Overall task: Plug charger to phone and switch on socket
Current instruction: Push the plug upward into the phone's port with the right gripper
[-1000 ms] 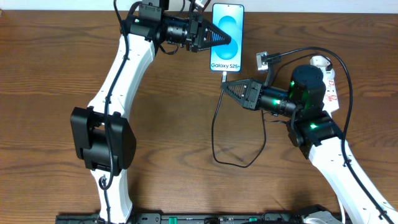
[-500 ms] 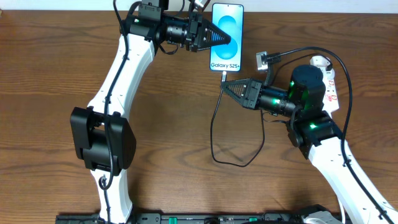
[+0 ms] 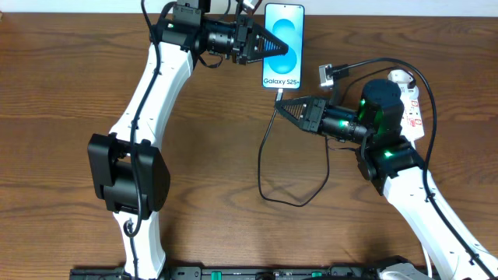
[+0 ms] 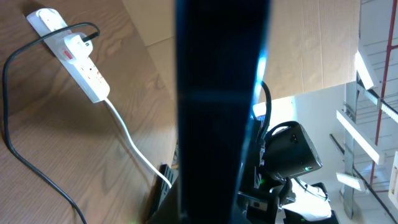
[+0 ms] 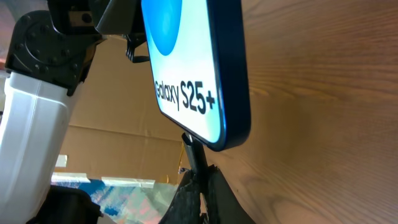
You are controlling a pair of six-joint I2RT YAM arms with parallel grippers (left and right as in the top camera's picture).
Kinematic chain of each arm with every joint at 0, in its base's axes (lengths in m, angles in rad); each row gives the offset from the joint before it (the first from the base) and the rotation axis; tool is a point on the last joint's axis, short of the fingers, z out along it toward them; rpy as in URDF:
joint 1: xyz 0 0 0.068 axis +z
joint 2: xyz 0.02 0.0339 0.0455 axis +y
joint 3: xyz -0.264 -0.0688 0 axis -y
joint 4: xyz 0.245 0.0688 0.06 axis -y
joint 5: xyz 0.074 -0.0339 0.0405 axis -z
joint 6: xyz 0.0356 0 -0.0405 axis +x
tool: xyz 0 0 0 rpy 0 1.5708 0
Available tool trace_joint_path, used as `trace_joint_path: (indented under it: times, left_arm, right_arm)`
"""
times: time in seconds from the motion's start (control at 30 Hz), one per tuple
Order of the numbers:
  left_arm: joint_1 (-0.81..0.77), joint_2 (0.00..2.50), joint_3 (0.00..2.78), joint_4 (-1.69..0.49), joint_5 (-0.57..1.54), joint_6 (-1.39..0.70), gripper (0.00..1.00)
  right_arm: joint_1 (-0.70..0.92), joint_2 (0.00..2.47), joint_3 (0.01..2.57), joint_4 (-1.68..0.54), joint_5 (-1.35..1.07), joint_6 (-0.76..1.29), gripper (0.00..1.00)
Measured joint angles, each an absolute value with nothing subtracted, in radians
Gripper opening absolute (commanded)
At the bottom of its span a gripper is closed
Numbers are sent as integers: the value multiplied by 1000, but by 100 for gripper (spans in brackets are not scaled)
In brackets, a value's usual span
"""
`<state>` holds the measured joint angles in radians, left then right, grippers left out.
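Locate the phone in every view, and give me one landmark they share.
Overhead: the phone is at top centre, held by the left claw.
Left wrist: the phone is a dark vertical band filling the middle, seen close up.
Right wrist: the phone is at upper centre, with "Galaxy S25+" readable.
Shared landmark: the charger. Its plug meets the phone's bottom edge in the overhead and right wrist views, and its cable crosses the left of the left wrist view.

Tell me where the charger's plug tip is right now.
In the overhead view the charger's plug tip sits just right of centre near the far edge, against the bottom edge of the phone, pinched in the right gripper.
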<state>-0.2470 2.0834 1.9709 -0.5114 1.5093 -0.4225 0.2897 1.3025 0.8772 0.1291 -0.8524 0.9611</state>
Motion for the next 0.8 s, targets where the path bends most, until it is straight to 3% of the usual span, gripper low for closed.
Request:
trace_joint_path:
  times: [0.8]
  left_arm:
    - [-245, 2083, 1971, -510, 1511, -422, 7]
  right_arm:
    - [251, 1309, 877, 162, -912, 961, 1]
